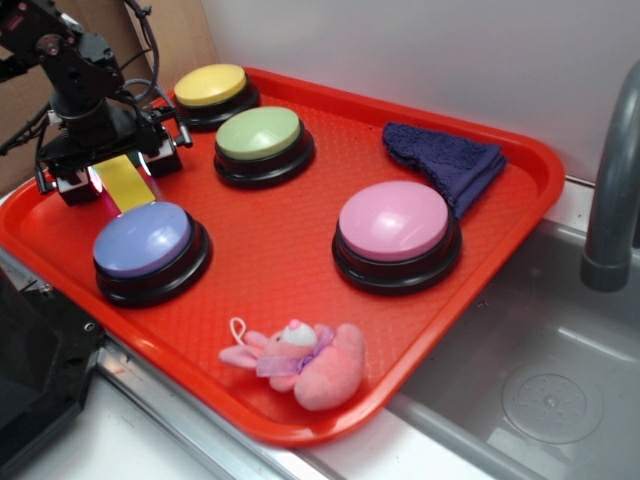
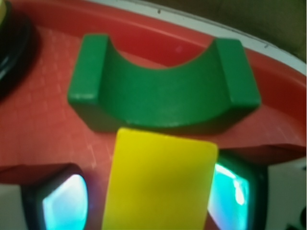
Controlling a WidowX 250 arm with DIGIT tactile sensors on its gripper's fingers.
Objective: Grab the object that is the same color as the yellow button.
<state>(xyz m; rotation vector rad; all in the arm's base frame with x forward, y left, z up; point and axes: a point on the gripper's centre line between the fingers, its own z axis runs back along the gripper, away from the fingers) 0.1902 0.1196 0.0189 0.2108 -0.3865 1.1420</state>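
Observation:
The object, a flat yellow slab [image 1: 128,188] [image 2: 160,182], lies on the red tray [image 1: 290,270] at its far left, butting against a green arched block [image 2: 163,96]. My gripper [image 1: 120,174] [image 2: 148,203] is lowered over the slab and open, with one finger on each side. The right pad [image 2: 232,191] is at the slab's edge, while a strip of tray shows between the slab and the left pad [image 2: 64,203]. The yellow button [image 1: 210,86] stands at the tray's back, just beyond the gripper.
On the tray are a green button [image 1: 262,138], a blue button [image 1: 145,245] right beside the slab, a pink button [image 1: 395,228], a dark blue cloth [image 1: 445,160] and a pink plush toy [image 1: 300,362]. A sink [image 1: 540,390] with a grey faucet [image 1: 610,190] lies to the right.

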